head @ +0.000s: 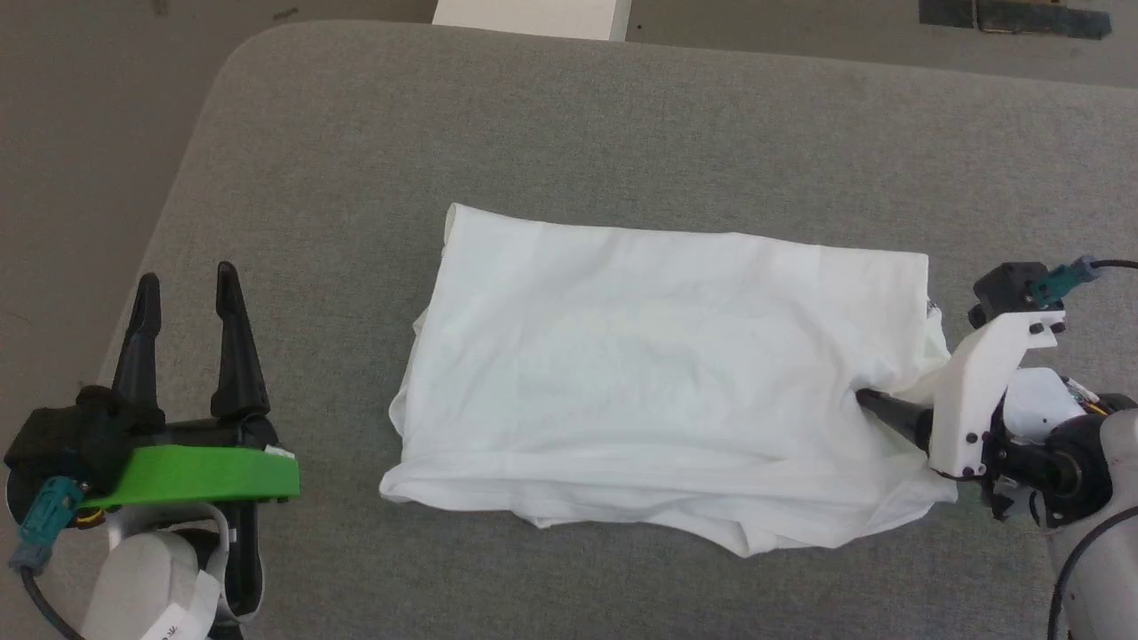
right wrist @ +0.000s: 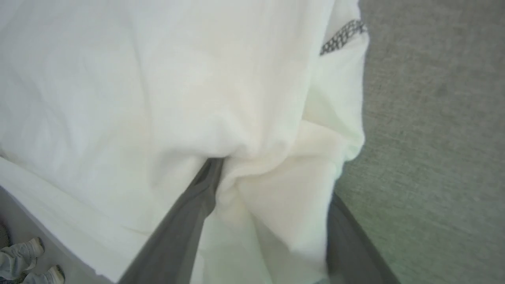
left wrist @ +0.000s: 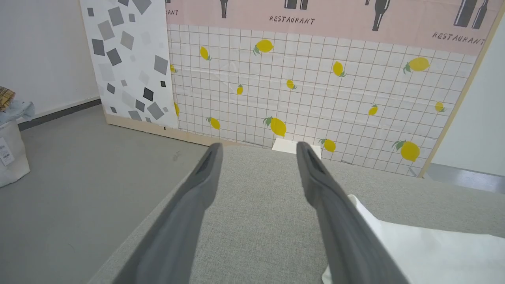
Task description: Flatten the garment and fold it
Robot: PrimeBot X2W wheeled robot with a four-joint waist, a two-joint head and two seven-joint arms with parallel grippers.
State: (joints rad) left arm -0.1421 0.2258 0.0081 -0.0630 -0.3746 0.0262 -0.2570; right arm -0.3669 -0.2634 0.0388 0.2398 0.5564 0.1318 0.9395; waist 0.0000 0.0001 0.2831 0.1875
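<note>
The T-shirt (head: 658,373) looked thin, limp, light; your right gripper (right wrist: 272,177) stood spread in its bunched edge, left gripper (head: 182,289) open; corners seemed the best hold.

surface: grey fabric desk (head: 356,178) | far edge: white box (head: 532,18) beyond it | backdrop: lemon-print panel (left wrist: 315,98) | white bag (left wrist: 12,154) on grey floor (left wrist: 79,177)

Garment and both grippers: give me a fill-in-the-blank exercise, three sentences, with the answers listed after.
1. The garment lies folded on a ___ surface.
2. The left gripper is apart from the garment, with its jaws ___.
3. In the head view, the right gripper reaches into the garment's ___ edge.
Answers: grey; open; right.
</note>
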